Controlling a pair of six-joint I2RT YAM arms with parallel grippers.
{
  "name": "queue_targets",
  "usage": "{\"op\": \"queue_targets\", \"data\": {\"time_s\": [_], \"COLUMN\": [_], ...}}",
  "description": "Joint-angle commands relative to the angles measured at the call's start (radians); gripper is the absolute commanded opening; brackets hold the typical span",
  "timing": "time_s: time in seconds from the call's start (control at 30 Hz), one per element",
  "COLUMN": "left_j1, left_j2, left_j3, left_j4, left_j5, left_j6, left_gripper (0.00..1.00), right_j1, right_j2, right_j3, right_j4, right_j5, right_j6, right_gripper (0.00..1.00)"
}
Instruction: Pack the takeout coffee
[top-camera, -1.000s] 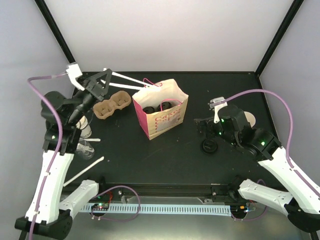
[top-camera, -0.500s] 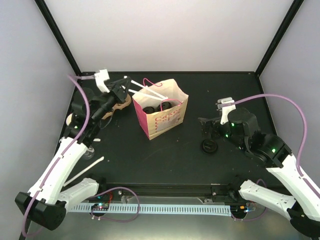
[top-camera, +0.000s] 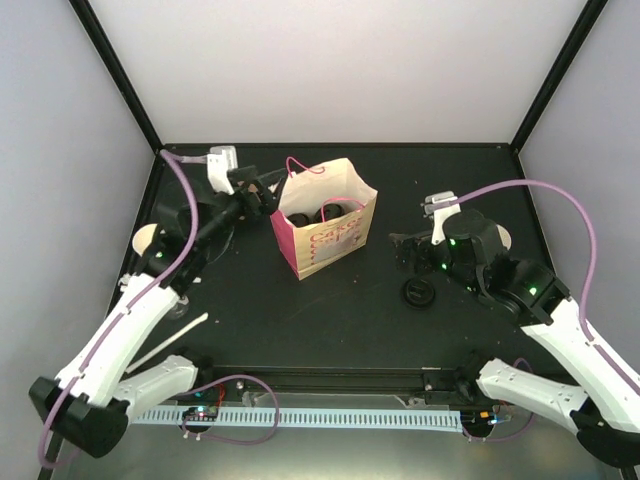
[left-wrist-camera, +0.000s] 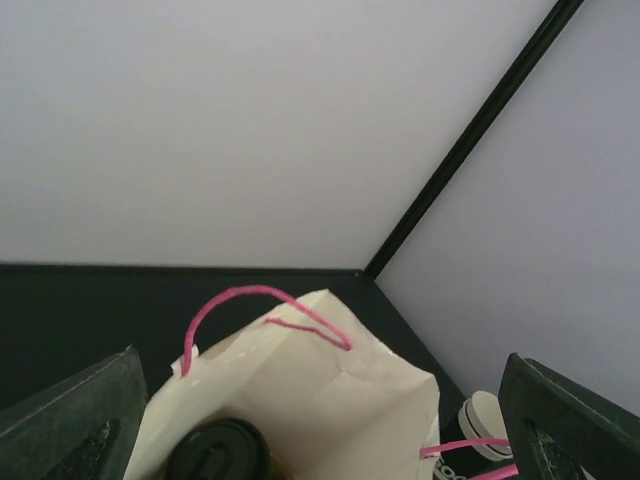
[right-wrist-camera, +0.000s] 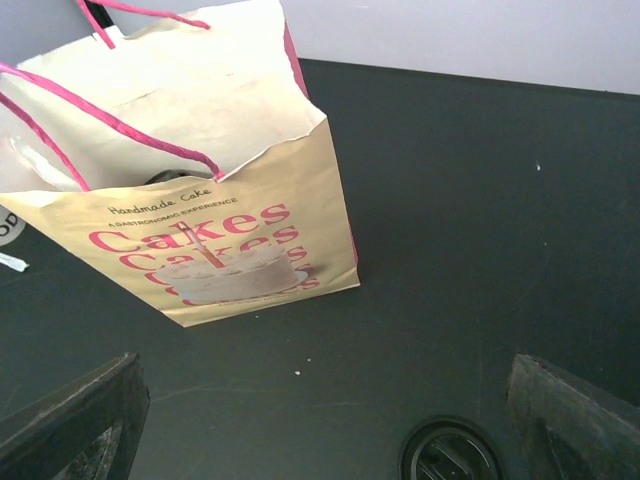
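Observation:
A cream paper bag (top-camera: 325, 228) with pink handles and "Cakes" print stands mid-table. My left gripper (top-camera: 267, 192) hangs open over its left rim; in the left wrist view (left-wrist-camera: 320, 420) the bag's mouth (left-wrist-camera: 300, 390) lies between its spread fingers, with a black round lid (left-wrist-camera: 215, 452) inside. One takeout coffee cup (left-wrist-camera: 487, 415), cream top and black band, stands beyond the bag; from above it (top-camera: 503, 238) shows behind the right arm. The cream top of another cup sits at the far left. My right gripper (top-camera: 403, 250) is open and empty, right of the bag (right-wrist-camera: 215, 215).
A loose black lid (top-camera: 417, 293) lies on the table by the right gripper, also seen as the lid (right-wrist-camera: 450, 455) in the right wrist view. White sticks (top-camera: 165, 343) lie near the front left. The pulp tray is hidden under the left arm.
The left arm swung right from the tray to the bag's mouth and its gripper opened; the white sticks it carried no longer show. The right arm barely moved.

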Motion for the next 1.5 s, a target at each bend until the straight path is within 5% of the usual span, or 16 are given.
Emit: {"op": "queue_targets", "data": {"time_s": [0.0,0.2,0.57,0.97,1.07,1.23,1.47], "left_j1": [-0.003,-0.001,-0.002,-0.001,0.004,0.07,0.221], "left_j2": [-0.127,-0.255,-0.478,-0.461,-0.435,-0.319,-0.122], "left_j3": [0.119,0.034,-0.454,-0.616,-0.663,-0.648,-0.641], "left_j4": [-0.165,-0.286,-0.091,0.076,0.202,0.312,0.46], "left_j5": [-0.12,-0.187,-0.177,-0.274,-0.367,-0.47,-0.434], "left_j6": [0.149,0.257,0.168,0.297,0.35,0.46,0.514], "left_gripper": [0.99,0.99,0.99,0.99,0.99,0.99,0.99], "right_j1": [-0.002,-0.002,-0.002,-0.005,-0.096,-0.393,-0.57], "right_j2": [0.006,-0.073,-0.222,-0.324,-0.287,-0.13,0.013], "right_j3": [0.012,-0.102,-0.442,-0.735,-0.78,-0.758,-0.804], "right_j4": [0.034,0.193,0.518,0.897,1.009,1.129,1.349], "right_j5": [0.015,0.02,0.085,0.08,0.045,-0.26,-0.29], "right_j6": [-0.01,-0.079,-0.171,-0.396,-0.365,-0.314,-0.324], "right_gripper": [1.0,1.0,1.0,0.95,0.93,0.93,0.92]}}
